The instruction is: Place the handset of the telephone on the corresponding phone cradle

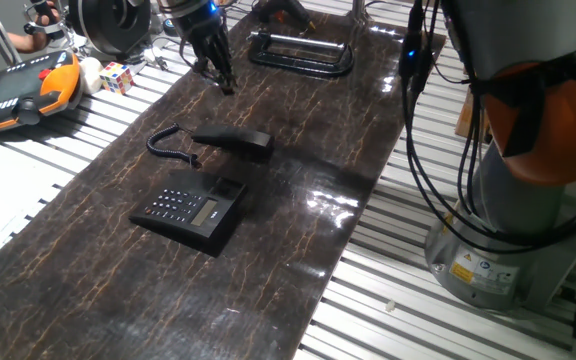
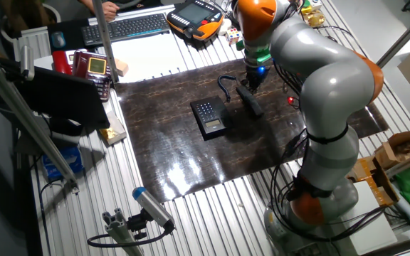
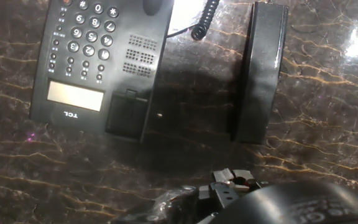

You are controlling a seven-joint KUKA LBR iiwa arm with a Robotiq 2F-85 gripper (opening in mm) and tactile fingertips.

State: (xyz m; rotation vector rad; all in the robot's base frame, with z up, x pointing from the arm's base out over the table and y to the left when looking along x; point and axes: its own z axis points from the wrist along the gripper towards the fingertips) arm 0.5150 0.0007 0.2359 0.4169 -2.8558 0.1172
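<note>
The telephone [image 1: 190, 208] lies flat on the dark marble-patterned mat, keypad up. Its phone cradle [image 3: 140, 59], the strip beside the keypad, is bare. The handset [image 1: 233, 141] lies on the mat a short way beyond the base, roughly parallel to it [image 3: 260, 71], joined by a coiled cord [image 1: 171, 143]. My gripper [image 1: 223, 78] hangs above the mat past the handset, touching nothing. In the hand view its fingertips [image 3: 232, 182] sit close together at the bottom edge, shut with nothing between them. The other fixed view shows the gripper [image 2: 250, 84] just over the handset [image 2: 252, 104].
A black metal tube frame [image 1: 303, 52] rests at the mat's far end. An orange-and-black pendant [image 1: 28, 90] and a colour cube [image 1: 116, 77] lie off the mat to the left. Cables [image 1: 423, 150] hang beside the arm's base on the right.
</note>
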